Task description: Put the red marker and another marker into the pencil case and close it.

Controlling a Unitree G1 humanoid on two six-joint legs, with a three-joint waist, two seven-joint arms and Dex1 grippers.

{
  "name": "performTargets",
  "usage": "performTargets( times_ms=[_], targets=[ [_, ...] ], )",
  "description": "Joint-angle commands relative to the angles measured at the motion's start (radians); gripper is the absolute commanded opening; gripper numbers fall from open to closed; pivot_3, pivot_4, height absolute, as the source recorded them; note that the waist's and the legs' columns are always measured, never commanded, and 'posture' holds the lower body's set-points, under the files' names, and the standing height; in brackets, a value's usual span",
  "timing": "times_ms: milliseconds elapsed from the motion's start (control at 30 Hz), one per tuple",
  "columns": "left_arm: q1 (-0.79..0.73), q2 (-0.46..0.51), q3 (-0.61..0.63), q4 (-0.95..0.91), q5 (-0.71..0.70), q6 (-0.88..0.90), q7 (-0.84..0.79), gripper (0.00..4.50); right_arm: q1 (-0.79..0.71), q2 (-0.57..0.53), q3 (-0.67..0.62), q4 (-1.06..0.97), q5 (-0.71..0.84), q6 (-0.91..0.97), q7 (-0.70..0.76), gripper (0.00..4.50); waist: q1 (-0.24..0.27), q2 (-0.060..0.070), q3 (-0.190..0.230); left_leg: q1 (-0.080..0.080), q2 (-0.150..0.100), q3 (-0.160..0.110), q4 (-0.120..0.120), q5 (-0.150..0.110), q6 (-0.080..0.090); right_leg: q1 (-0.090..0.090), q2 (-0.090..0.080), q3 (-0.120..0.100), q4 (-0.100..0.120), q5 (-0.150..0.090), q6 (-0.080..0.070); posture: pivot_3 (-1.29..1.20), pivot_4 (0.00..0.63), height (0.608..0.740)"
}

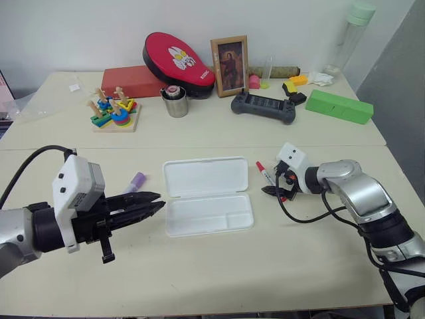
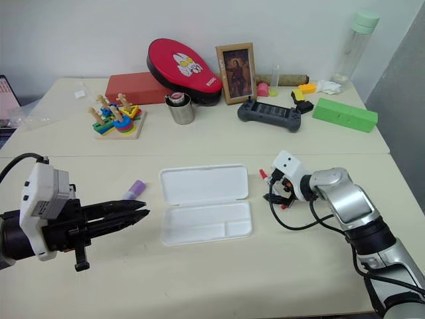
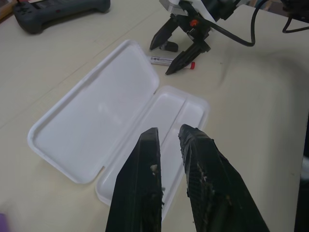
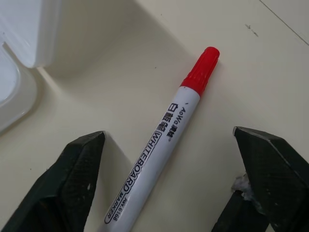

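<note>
Pencil case (image 1: 207,196) lies open at frame centre on the table (image 1: 219,279): lid flat toward the back, tray w/ compartments toward the front, nothing in the tray.

R gripper (image 1: 277,187) right of centre, low over the table just beside the case's right edge. Fingers spread wide, one each side of the red marker (image 4: 161,145), not closed on it. Marker lies flat on the table, red cap pointing away from the wrist cam; whether a fingertip touches the barrel, can't tell.

L gripper (image 1: 147,203) lower left, held above the table, tips pointing at the case's left edge. Fingers (image 3: 137,188) nearly together, narrow gap, nothing between them.

Purple marker (image 1: 136,181) on the table just behind the L gripper, left of the case; apparently untouched, partly hidden by the fingers.
</note>
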Motion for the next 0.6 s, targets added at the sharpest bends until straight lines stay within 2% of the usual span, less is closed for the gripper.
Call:
performTargets(
  times_ms=[33,433,467,600],
  targets=[
    [-0.007,-0.006,0.009,-0.027,-0.004,-0.022,0.012,0.74,-0.017,0.008,-0.018,0.027,-0.001,0.047,-0.014,3.31,0.000,0.000,0.000,0.000,0.000,0.000,0.000,0.000,0.000,0.000,0.000,0.000,0.000,0.000,0.000,0.00,0.150,0.740],
    [-0.018,-0.007,-0.004,-0.026,-0.005,-0.034,0.032,0.74,-0.009,0.008,-0.014,0.016,0.013,0.070,0.018,0.43,0.004,0.000,0.000,0.000,0.000,0.000,0.000,0.000,0.000,0.000,0.000,0.000,0.000,0.000,0.000,0.00,0.150,0.740],
    [-0.020,-0.007,-0.006,-0.025,-0.005,-0.034,0.033,0.74,-0.009,0.009,-0.015,0.016,0.014,0.071,0.020,0.28,0.004,0.000,0.000,0.000,0.000,0.000,0.000,0.000,0.000,0.001,0.000,0.000,0.000,0.000,0.000,0.00,0.150,0.740],
    [-0.028,-0.007,-0.013,-0.024,-0.002,-0.035,0.036,0.74,-0.004,0.003,-0.009,0.008,0.010,0.061,0.029,0.25,0.004,0.000,0.000,0.000,0.000,0.000,0.001,0.000,0.000,0.001,0.000,0.000,0.000,0.000,0.000,0.00,0.150,0.740]
  ],
)
